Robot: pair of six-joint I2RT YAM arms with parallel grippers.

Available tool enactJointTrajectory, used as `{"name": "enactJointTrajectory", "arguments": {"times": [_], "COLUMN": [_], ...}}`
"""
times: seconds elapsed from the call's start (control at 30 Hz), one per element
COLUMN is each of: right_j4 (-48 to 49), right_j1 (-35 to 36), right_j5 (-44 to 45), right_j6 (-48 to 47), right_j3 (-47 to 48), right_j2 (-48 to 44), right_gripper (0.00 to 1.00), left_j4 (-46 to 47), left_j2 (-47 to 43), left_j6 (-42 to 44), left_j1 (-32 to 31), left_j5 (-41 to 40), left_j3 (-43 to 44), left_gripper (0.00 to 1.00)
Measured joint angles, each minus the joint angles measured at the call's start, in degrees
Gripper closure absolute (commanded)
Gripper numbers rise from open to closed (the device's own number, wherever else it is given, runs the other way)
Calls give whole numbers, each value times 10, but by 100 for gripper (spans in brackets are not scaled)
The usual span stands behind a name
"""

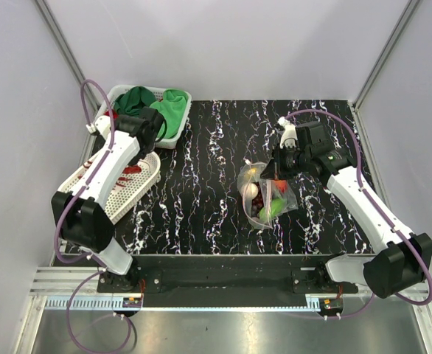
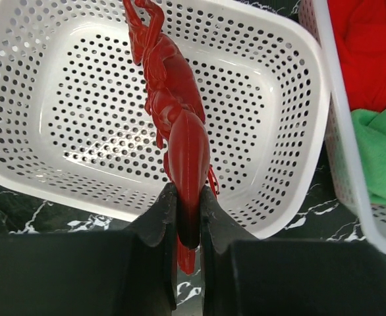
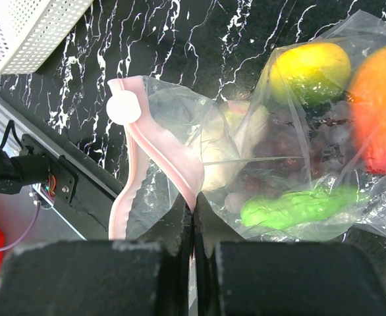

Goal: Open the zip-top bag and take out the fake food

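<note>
Black marbled bench [image 1: 201, 192] carries everything. On it the left pincer [image 2: 188, 201] is closed on the red lobster [image 2: 176, 112] by its tail, over the white basket [image 2: 292, 118]; if released crooked, it may fall outside. The right pincer [image 3: 193, 214] pinches the zip-top bag [image 3: 173, 118] at its pink strip; heavy with fake food [image 3: 292, 209], the bag could slip free.

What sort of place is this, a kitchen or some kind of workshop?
Probably a robot test cell, not a kitchen: a left arm and a right arm bolted to one marble-patterned table, plain white panels on metal framing, and plastic toy food in a zip-top bag.
</note>
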Motion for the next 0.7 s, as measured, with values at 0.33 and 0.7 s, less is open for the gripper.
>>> {"name": "enactJointTrajectory", "arguments": {"times": [0.33, 0.7], "right_j4": [5, 12], "right_j1": [0, 0], "right_j5": [-8, -9], "right_j6": [0, 4], "right_j3": [-5, -7], "right_j2": [0, 0], "right_gripper": [100, 100], "left_j4": [-4, 34], "left_j2": [31, 51], "left_j6": [-40, 229], "left_j1": [4, -112], "left_j5": [-20, 35], "left_j3": [45, 190], "left_gripper": [1, 7]}}
